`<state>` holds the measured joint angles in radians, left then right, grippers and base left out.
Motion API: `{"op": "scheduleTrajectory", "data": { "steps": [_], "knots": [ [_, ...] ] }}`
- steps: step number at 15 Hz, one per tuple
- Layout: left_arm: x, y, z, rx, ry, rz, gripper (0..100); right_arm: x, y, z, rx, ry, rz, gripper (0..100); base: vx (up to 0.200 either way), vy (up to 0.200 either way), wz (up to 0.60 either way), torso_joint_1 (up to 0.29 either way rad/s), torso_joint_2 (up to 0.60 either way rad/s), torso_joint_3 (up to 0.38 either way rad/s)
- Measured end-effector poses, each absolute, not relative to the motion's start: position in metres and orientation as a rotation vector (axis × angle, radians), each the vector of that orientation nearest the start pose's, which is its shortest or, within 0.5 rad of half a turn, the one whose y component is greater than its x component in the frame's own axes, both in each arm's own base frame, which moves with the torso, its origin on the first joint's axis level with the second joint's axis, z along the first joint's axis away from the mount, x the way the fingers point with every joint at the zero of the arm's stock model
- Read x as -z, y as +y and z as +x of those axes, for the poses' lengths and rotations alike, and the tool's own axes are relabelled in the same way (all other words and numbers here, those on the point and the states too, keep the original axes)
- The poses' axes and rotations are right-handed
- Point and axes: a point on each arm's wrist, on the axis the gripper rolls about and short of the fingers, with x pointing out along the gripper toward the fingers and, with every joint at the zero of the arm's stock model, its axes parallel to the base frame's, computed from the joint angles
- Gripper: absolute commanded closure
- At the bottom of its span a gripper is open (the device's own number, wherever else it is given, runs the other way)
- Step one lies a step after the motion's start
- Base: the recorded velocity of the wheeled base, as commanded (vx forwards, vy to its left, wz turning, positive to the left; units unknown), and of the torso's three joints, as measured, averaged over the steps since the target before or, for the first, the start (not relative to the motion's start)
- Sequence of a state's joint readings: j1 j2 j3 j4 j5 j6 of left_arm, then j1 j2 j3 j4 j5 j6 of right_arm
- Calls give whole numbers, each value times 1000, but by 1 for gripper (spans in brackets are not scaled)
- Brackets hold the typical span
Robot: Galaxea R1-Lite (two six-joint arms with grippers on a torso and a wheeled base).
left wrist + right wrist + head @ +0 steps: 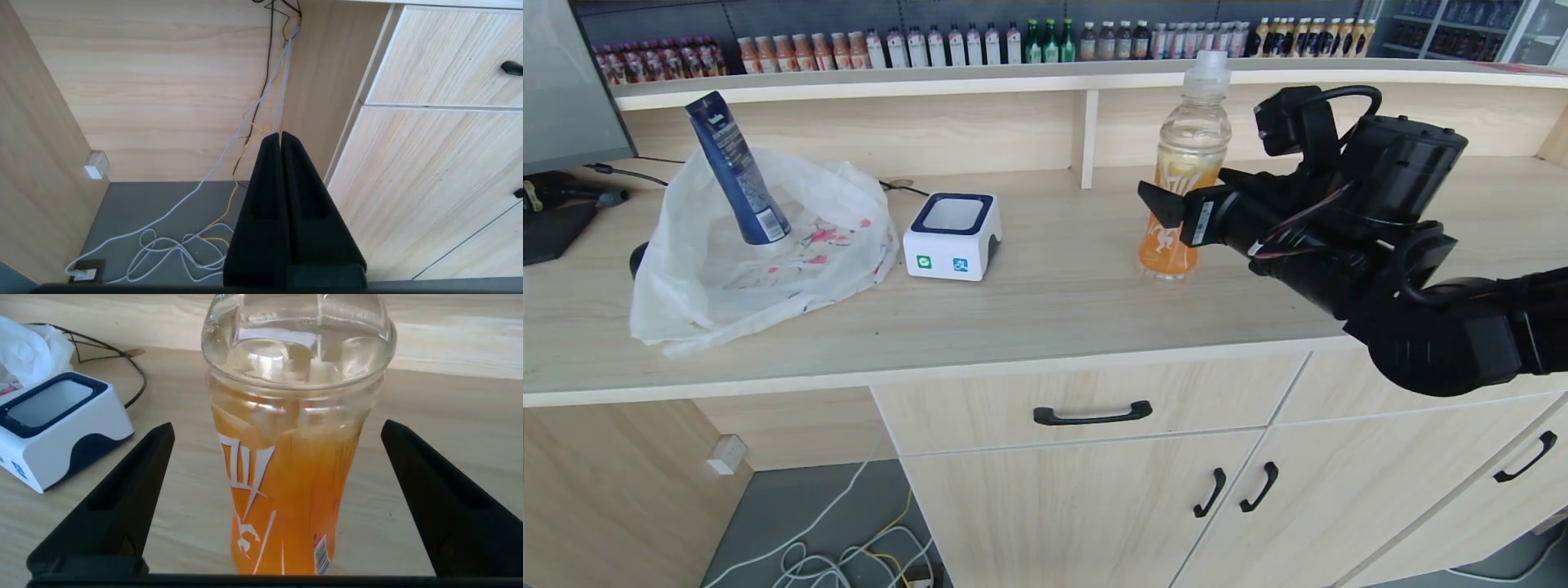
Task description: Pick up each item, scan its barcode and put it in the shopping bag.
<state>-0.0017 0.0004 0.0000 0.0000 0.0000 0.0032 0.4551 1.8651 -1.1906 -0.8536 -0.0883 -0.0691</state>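
Note:
An orange drink bottle [1184,171] with a white cap stands upright on the wooden counter [1045,302], right of the middle. My right gripper [1176,200] is open at its waist, one finger on either side. In the right wrist view the bottle [290,457] stands between the two spread fingers [122,506] without touching them. A white barcode scanner [953,235] sits at the counter's middle. On the left lies a white shopping bag [752,253] with a blue tube [737,171] leaning upright in it. My left gripper [282,163] hangs shut below counter height, beside the cabinet.
A shelf [1045,77] with rows of bottles runs behind the counter. A dark monitor [572,82] and black cables stand at the far left. Drawers and cabinet doors [1094,474] are under the counter, and cables [188,237] lie on the floor.

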Motion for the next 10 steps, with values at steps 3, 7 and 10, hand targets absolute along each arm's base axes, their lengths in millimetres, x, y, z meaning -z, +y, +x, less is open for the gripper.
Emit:
{"op": "scheduleTrajectory", "data": {
  "steps": [3, 7, 10],
  "knots": [
    [-75, 0, -23, 2, 0, 3, 100, -247, 166, 344, -359, -175, -25, 0, 0, 0, 0, 0, 0, 0],
    [-75, 0, -23, 2, 0, 3, 100, -251, 174, 360, -359, -206, -17, 0, 0, 0, 0, 0, 0, 0],
    [-75, 0, -23, 2, 0, 3, 100, -247, 176, 368, -355, -204, -18, 0, 0, 0, 0, 0, 0, 0]
  ]
}}
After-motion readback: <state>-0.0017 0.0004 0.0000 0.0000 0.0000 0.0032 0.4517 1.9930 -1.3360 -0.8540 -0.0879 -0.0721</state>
